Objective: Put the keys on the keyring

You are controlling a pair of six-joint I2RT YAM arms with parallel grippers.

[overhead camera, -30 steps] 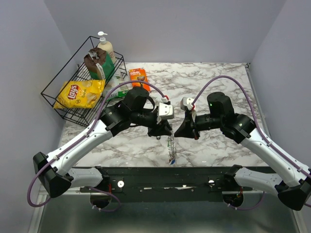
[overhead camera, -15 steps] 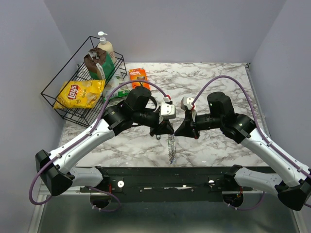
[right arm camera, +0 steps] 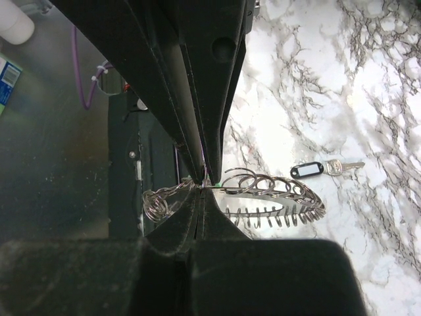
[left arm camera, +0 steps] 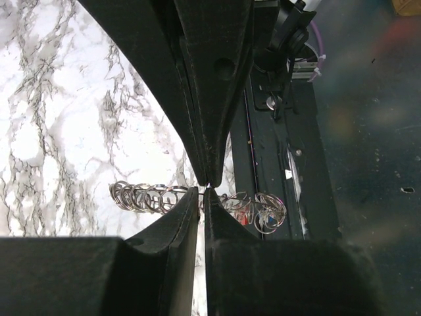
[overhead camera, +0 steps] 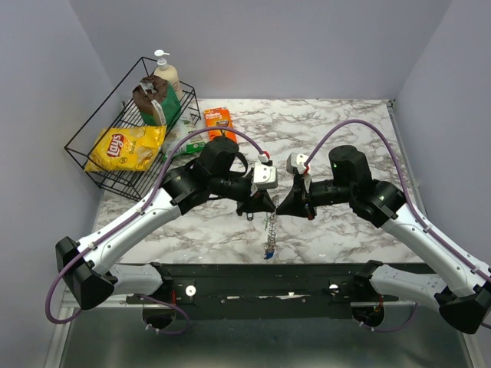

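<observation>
Two grippers pinch the keyring, which hangs between them over the table: left gripper nearly closed on its wire, right gripper clamped tight. Step, as judged: steadying the coil; next, one gripper must release to fetch the tagged key lying loose

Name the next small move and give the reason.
Probably close the left tool firmly on the ring, so the right tool could let go. Both pinch the ring off the table; a tagged key lies loose there.
</observation>
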